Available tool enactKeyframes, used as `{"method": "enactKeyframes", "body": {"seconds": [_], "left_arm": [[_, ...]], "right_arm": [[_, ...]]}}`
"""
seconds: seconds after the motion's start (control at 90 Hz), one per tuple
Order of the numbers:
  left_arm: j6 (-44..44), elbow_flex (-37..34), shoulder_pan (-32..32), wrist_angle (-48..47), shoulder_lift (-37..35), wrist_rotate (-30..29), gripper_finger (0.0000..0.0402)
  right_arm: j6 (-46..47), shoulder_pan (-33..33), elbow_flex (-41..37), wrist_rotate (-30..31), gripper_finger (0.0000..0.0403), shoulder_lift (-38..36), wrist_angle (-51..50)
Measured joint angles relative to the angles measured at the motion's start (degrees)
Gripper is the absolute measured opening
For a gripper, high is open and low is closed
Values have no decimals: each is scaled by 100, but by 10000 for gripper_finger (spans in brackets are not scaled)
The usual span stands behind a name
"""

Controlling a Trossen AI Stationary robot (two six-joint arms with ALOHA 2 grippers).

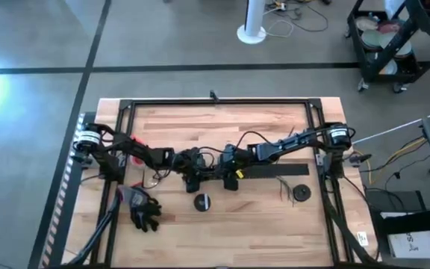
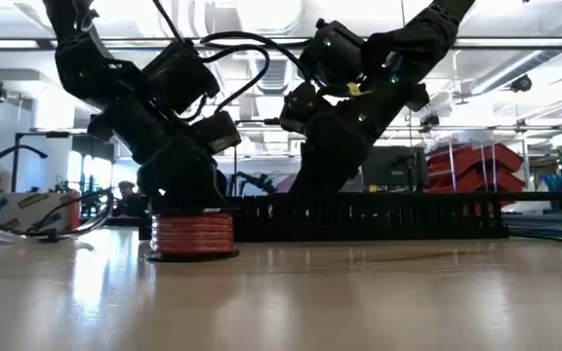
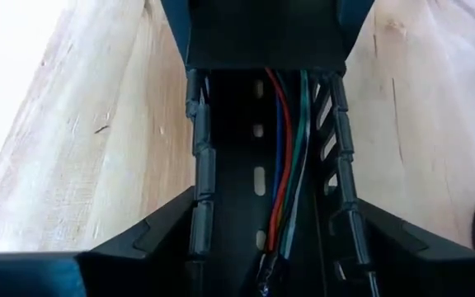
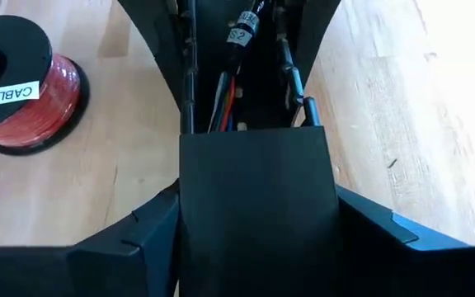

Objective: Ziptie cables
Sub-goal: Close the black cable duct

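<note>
A long black comb-toothed duct (image 3: 258, 177) lies left to right across the table's middle (image 2: 408, 214). Thin red, blue and green cables (image 3: 283, 165) run along its floor (image 4: 225, 91). A flat black cover bar (image 1: 275, 170) lies on top of the duct's right part (image 4: 258, 190). My left gripper (image 1: 194, 175) (image 3: 275, 223) straddles the duct's open left part. My right gripper (image 1: 230, 175) (image 4: 258, 198) straddles the cover's left end. The two face each other closely. I cannot make out the ziptie in any view. My left gripper has one finger (image 3: 163, 239) on each outer side of the duct, against the toothed walls (image 3: 198, 206). It comes slanting down from the table's left, fingers across the duct. The duct rests on the table. My right gripper has one finger (image 4: 151, 231) at each long edge of the cover bar (image 4: 190, 214), near its left end. It slants down from the table's right. The cover lies flat on the duct. Whether the fingers also touch the duct below is hidden.
A red wire spool (image 4: 23, 91) stands near the grippers on the near side (image 1: 202, 202) (image 2: 191, 234). Another black disc (image 1: 301, 193) lies near right. A black glove (image 1: 144, 213) lies near left. A black metal frame (image 1: 215, 102) rims the table.
</note>
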Motion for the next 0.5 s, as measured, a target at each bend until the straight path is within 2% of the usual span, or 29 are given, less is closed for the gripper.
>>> {"method": "enactKeyframes", "body": {"seconds": [0.178,0.356,0.5], "left_arm": [[22,-2,-4,-2,-2,-11,222],[-57,-4,3,-45,-2,-14,222],[-180,-11,33,-110,-11,-10,222]], "right_arm": [[28,-2,7,4,219,0,-108],[79,-2,7,9,229,-2,-139],[-189,44,0,-12,229,-23,-119]]}}
